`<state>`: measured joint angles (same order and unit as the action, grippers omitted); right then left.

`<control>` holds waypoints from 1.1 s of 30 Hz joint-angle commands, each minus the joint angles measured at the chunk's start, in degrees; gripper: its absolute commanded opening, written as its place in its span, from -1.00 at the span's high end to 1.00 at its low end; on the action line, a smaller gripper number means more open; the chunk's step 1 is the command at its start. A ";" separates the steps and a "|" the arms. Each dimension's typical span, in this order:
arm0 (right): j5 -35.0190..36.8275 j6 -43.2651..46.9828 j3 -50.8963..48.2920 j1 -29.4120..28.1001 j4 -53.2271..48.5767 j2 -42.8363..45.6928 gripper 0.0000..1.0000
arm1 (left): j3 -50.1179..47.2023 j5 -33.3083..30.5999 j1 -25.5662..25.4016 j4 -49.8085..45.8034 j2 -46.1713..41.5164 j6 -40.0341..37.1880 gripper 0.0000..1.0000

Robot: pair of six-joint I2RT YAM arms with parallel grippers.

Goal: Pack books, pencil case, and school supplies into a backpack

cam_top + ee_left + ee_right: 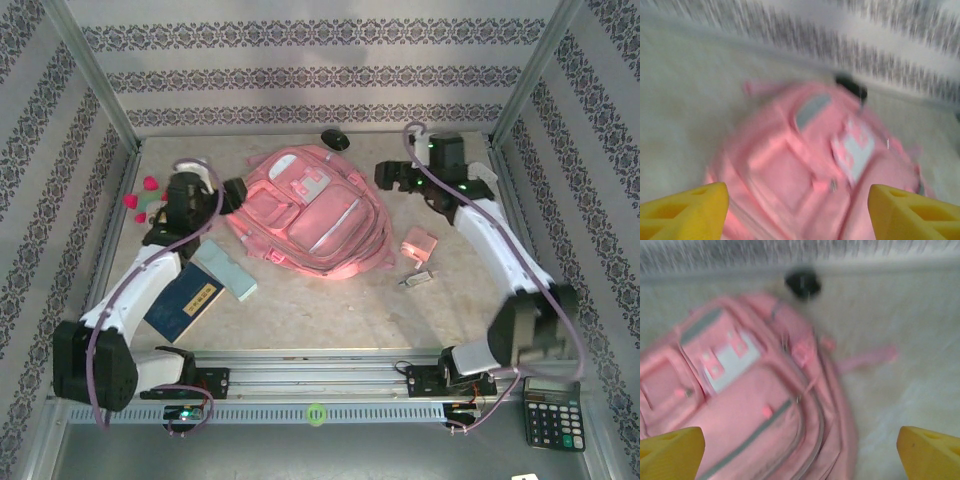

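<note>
We have the backpack (312, 215) between our tools: left tool (233, 193) just beside its far-left corner, right tool (386, 177) near its far-right corner, both spread wide, empty.

The backpack (310, 215) is soft pink cloth, matt, with smoother pale panels that catch a little light. The table (330, 310) is a pale, speckled, matt surface. The fingers (685, 212) are smooth yellow plastic. The rail (320, 375) is bare silvery metal. The calculator (552, 412) is black plastic. The book (183, 303) has a smooth dark cover.
</note>
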<state>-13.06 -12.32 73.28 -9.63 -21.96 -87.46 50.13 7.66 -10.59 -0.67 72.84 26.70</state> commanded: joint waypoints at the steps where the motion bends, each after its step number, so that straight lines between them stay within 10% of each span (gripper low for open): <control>1: -7.93 -4.26 4.58 -0.19 -5.41 -9.47 -0.94 | -2.55 4.18 -2.49 -3.72 4.50 7.14 -0.39; 10: -8.52 -4.70 5.46 -6.08 -4.46 -22.36 -0.59 | -0.74 10.99 -2.74 4.85 19.78 8.82 -0.16; 25: -0.54 -30.66 -25.11 -32.14 24.68 -7.46 -0.48 | 15.27 8.16 -2.77 -1.71 37.48 0.61 -0.11; 33: 2.14 -27.54 -26.65 -29.46 20.83 4.90 -0.57 | 12.20 6.71 -2.76 -2.00 33.29 0.14 -0.10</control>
<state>-9.13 -40.40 46.96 -40.40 -5.23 -88.36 64.51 10.24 -11.40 0.58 108.42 27.27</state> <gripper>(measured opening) 0.778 0.553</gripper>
